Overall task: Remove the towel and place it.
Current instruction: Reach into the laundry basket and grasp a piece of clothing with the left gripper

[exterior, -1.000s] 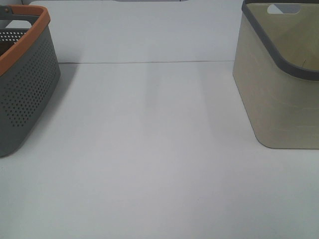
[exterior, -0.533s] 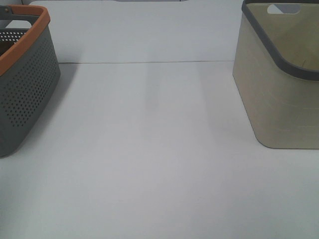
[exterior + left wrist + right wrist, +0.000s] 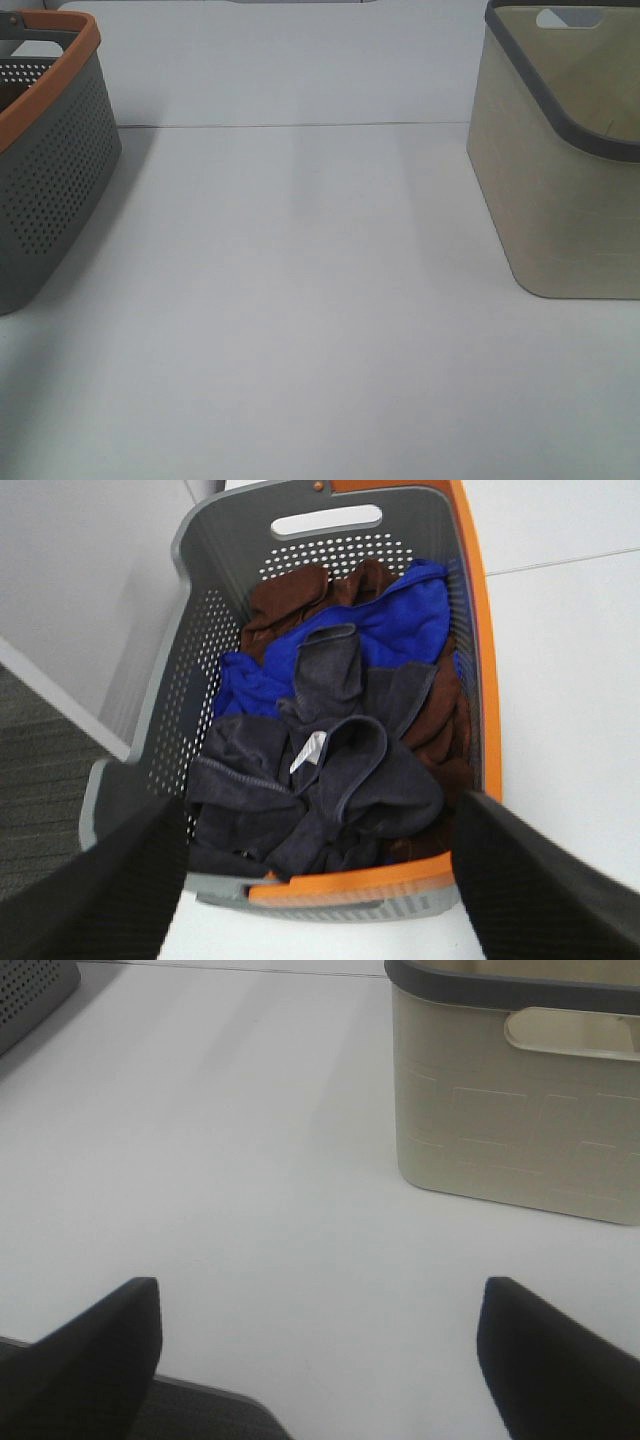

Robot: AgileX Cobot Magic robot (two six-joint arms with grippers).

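The towel (image 3: pixel 330 780) is a dark navy-grey terry cloth with a small white tag (image 3: pixel 308 751). It lies crumpled on top inside the grey basket with the orange rim (image 3: pixel 478 660), over a blue cloth (image 3: pixel 400 630) and a brown cloth (image 3: pixel 300 590). My left gripper (image 3: pixel 320 880) hangs open above the near end of this basket, its fingers (image 3: pixel 110 880) wide apart. My right gripper (image 3: pixel 320 1360) is open and empty over the white table (image 3: pixel 250 1160), short of the beige basket (image 3: pixel 520 1110). Neither gripper shows in the exterior high view.
In the exterior high view the grey perforated basket (image 3: pixel 50 170) stands at the left edge and the beige basket with a dark grey rim (image 3: pixel 560 180) at the right. The white table (image 3: pixel 300 300) lies between them. Dark floor (image 3: pixel 40 780) lies beyond the table's left edge.
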